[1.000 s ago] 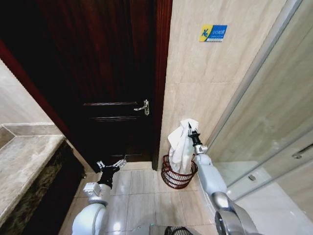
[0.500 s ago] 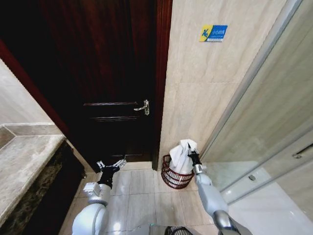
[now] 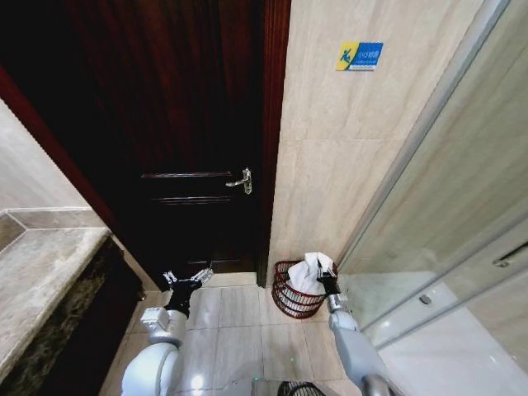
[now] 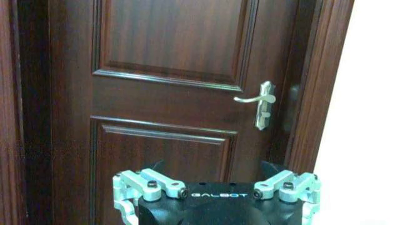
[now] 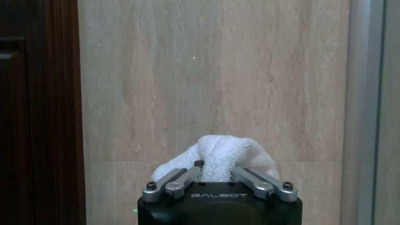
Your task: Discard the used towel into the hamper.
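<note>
Beige tiled wall (image 3: 330,165) stands behind the hamper (image 3: 290,302), which sits on the floor just beside the dark door (image 3: 173,124). Right end effector (image 3: 327,279) hangs over the hamper's rim, clenched on the towel (image 3: 308,272), whose bulk lies inside the hamper. Left end effector (image 3: 188,277) waits released, near the door.
</note>
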